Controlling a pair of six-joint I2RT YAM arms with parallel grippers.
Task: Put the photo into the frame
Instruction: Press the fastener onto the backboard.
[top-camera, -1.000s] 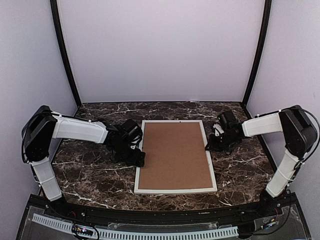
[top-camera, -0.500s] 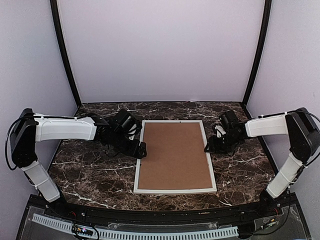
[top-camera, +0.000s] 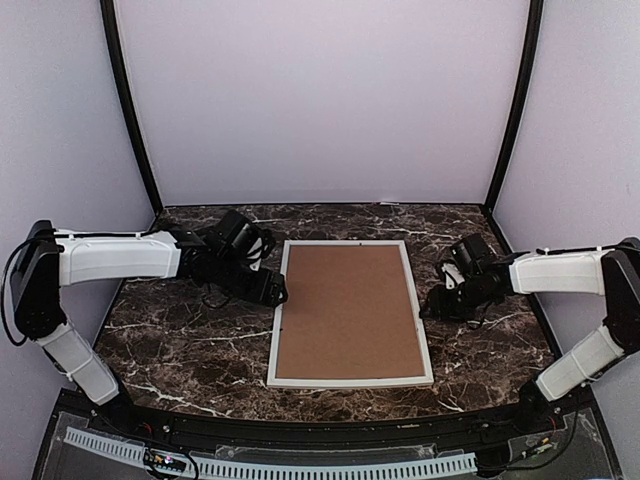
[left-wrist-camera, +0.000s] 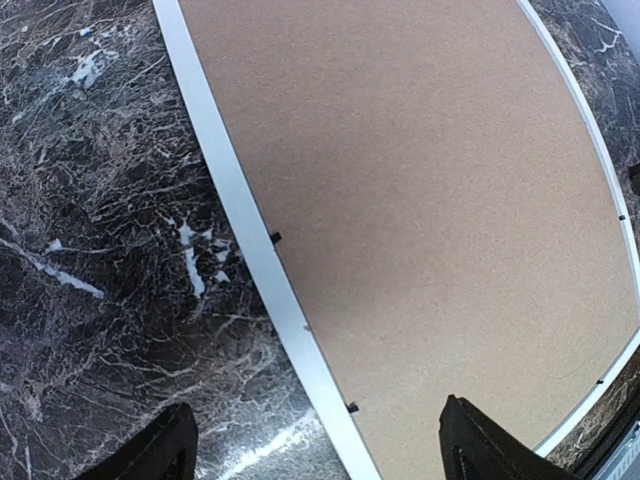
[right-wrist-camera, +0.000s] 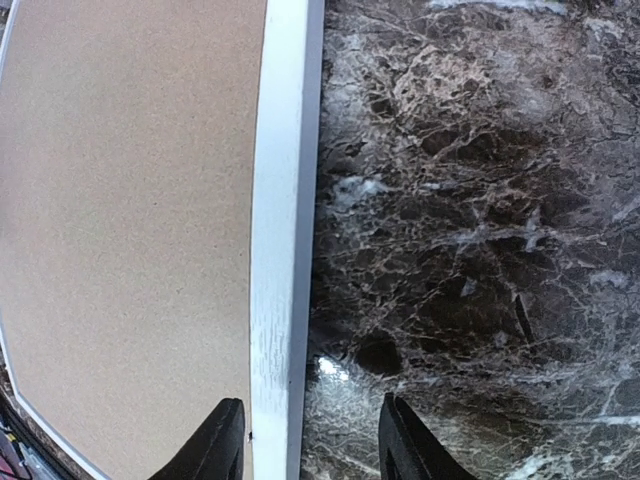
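Note:
The frame (top-camera: 350, 381) lies flat in the middle of the table, a thin white border around a plain brown backing board (top-camera: 348, 310). The photo is hidden. My left gripper (top-camera: 272, 291) is open over the frame's left rail. In the left wrist view the white rail (left-wrist-camera: 240, 215) runs between the fingers of that gripper (left-wrist-camera: 315, 425), one over marble and one over the board (left-wrist-camera: 430, 200). My right gripper (top-camera: 434, 304) is open at the right rail. In the right wrist view it (right-wrist-camera: 312, 415) straddles the rail (right-wrist-camera: 283, 200) without touching it.
The table is dark marble (top-camera: 180, 340) with grey walls on three sides. Small black tabs (left-wrist-camera: 275, 238) sit along the inner edge of the frame's left rail. A black bar with a white strip (top-camera: 300, 465) runs along the near edge.
My right gripper has opened and drawn back a little to the right of the frame. My left gripper has risen above the left rail, still open.

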